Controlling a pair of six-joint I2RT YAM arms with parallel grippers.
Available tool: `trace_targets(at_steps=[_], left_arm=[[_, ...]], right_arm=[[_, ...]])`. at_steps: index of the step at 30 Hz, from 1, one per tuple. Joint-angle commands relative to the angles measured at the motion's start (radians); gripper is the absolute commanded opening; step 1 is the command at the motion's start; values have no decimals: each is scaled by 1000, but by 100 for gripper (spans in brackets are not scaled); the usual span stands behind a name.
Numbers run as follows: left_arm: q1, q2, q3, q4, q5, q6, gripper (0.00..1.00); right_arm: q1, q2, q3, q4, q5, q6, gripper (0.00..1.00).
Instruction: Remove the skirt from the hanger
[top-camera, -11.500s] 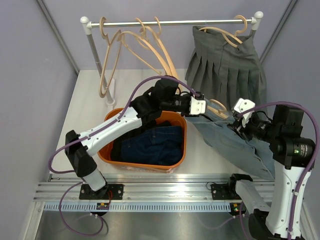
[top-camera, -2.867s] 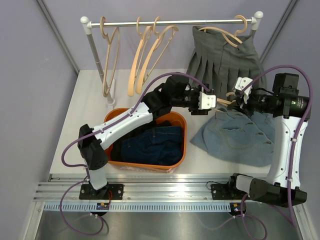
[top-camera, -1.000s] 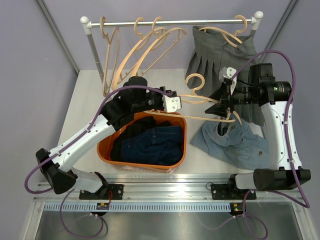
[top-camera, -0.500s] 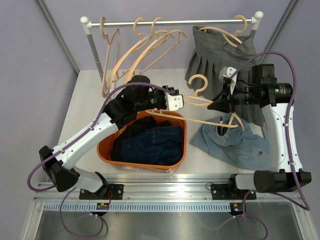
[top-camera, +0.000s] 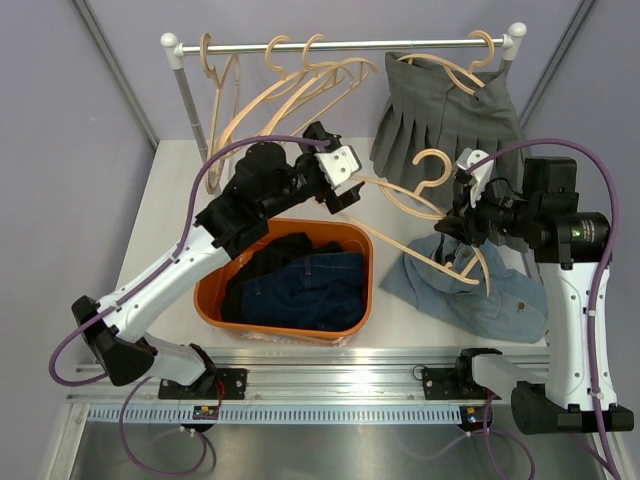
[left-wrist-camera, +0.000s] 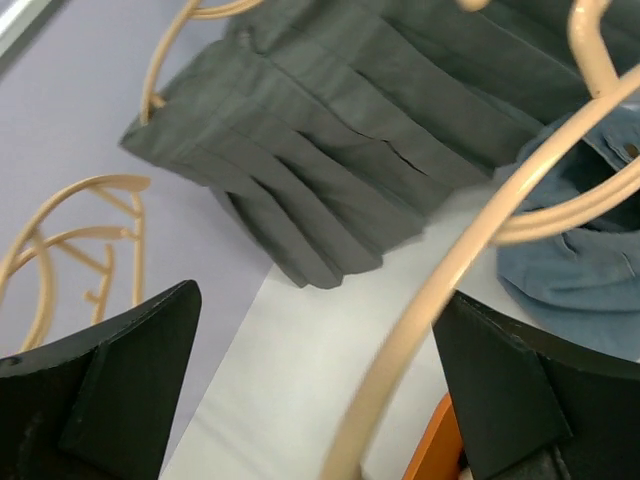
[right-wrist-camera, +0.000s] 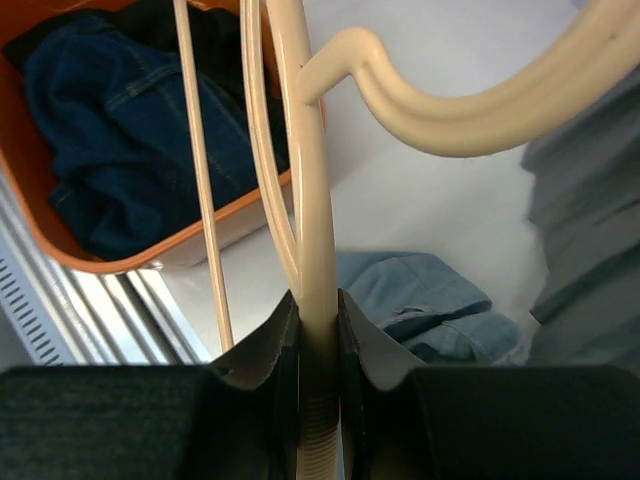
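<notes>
The light blue denim skirt (top-camera: 480, 292) lies crumpled on the table at the right, off the hanger (top-camera: 434, 154). This bare beige hanger hangs tilted in the air above the skirt's left edge. My right gripper (top-camera: 452, 228) is shut on the hanger (right-wrist-camera: 300, 150) just below its hook, with the denim skirt (right-wrist-camera: 430, 300) beneath it. My left gripper (top-camera: 345, 172) stands open at the hanger's far left end. In the left wrist view one hanger arm (left-wrist-camera: 470, 250) runs between the spread fingers of the left gripper (left-wrist-camera: 320, 330), touching neither.
An orange basket (top-camera: 365, 250) holding dark jeans (top-camera: 310, 290) sits left of the denim skirt. Behind, a rail (top-camera: 340, 45) carries several empty hangers (top-camera: 280, 90) and a grey pleated skirt (top-camera: 450, 120) on its own hanger.
My left gripper has opened, let go of the hanger and risen toward the rail. My right gripper has shut on the hanger and carried it right and nearer.
</notes>
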Motion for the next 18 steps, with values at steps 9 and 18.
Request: trace_targets(at_steps=[9, 18], left_arm=[[21, -219, -25, 114, -376, -159, 99], [20, -355, -119, -29, -420, -356, 99]], right_arm=[[-5, 54, 84, 143, 228, 178, 0], [15, 155, 236, 280, 452, 391, 0]])
